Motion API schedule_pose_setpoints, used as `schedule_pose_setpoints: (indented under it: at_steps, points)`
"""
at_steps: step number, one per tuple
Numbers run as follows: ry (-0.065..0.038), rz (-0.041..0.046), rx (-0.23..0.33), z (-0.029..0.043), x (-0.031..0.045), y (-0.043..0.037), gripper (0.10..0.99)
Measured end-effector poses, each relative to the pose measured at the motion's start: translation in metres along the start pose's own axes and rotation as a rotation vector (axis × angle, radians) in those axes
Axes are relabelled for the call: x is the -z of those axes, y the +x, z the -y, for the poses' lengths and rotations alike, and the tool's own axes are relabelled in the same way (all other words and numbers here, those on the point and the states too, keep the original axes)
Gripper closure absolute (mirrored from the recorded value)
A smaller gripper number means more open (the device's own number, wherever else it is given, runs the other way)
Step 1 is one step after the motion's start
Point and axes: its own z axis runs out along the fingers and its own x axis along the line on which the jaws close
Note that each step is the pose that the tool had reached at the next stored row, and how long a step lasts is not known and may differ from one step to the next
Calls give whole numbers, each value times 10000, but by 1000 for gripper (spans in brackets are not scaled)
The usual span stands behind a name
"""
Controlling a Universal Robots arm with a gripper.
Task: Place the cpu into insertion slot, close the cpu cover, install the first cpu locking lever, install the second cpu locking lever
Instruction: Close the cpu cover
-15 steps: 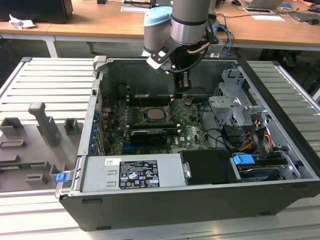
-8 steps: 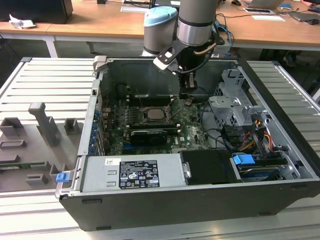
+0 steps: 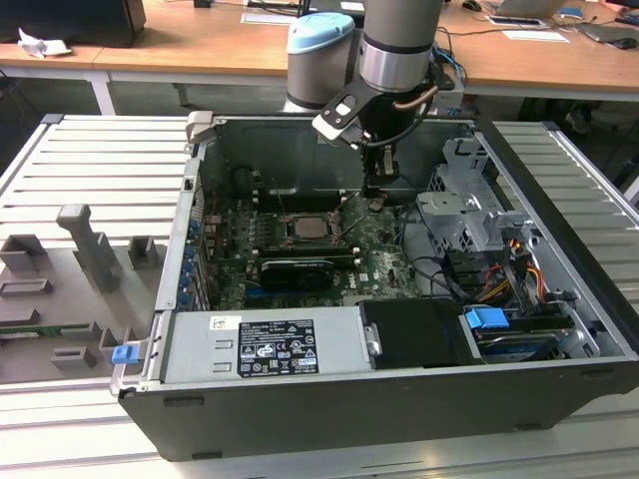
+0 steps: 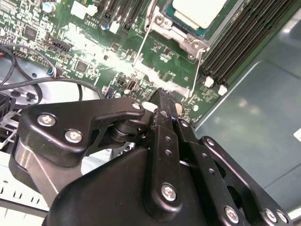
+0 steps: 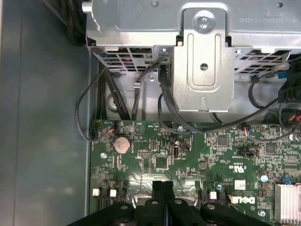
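The cpu (image 3: 306,226) (image 4: 200,10), a flat silver square, lies in the insertion slot (image 3: 288,237) on the green board inside the open computer case. The silver cpu cover (image 4: 190,44) appears to lie down around it. Two thin wire locking levers (image 4: 140,49) (image 4: 196,75) stick out from the socket's sides. In the exterior view they look raised (image 3: 341,208). My gripper (image 3: 377,204) (image 4: 162,94) (image 5: 163,185) hangs just over the board on the exterior view's right of the socket. Its black fingers are shut together and hold nothing.
Long black memory slots (image 4: 237,37) flank the socket. A black card (image 3: 295,271) lies in front of it. A metal drive cage (image 5: 203,56) with cables (image 5: 108,94) stands beside my gripper. The power supply (image 3: 265,344) fills the case front. Grey fixtures (image 3: 85,249) sit outside.
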Motion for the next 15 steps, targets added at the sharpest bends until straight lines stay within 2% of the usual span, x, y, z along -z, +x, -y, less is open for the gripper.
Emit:
schedule_pose_setpoints:
  at_steps: [4, 8, 15]
  points:
    - [0, 10, 2, -39, -6, 0, 980]
    - [0, 11, 2, -64, -73, -3, 980]
    - [0, 11, 23, -51, -140, -13, 980]
